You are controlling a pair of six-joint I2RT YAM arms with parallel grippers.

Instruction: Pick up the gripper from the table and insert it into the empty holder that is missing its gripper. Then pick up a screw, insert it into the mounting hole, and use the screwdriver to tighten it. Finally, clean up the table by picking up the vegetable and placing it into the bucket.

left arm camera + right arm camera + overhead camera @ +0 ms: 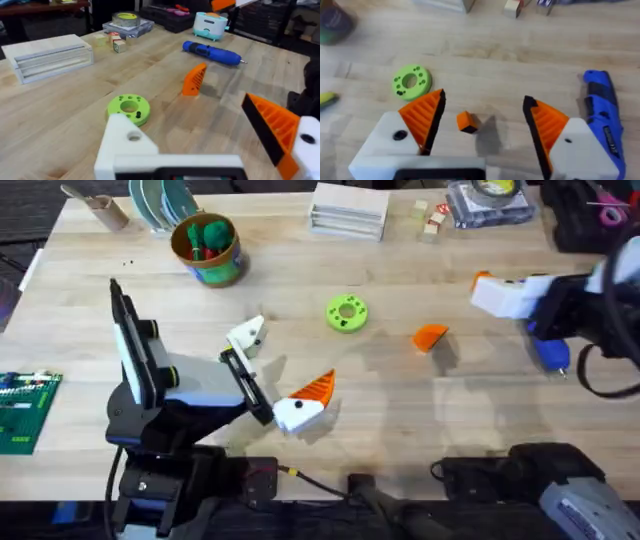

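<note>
The gripper (pixel 431 336) is seen lying loose on the table (pixel 400 405), right of the green disc (pixel 347 312); in the right wrist view it sits between and just beyond the wide-open, empty fingers of the right gripper (pixel 482 117), so the right arm is judged the nearer one; its long axis cannot be told with certainty. The left gripper (pixel 275 375) is also open and holds nothing; one of its white mounts lacks the orange tip. The screwdriver (pixel 602 107) lies just beside the right fingers. No writing can be read.

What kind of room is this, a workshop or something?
Probably a robotics lab or workshop: a wooden workbench with a blue screwdriver, a loose orange fingertip, and shelves of storage bins behind.
</note>
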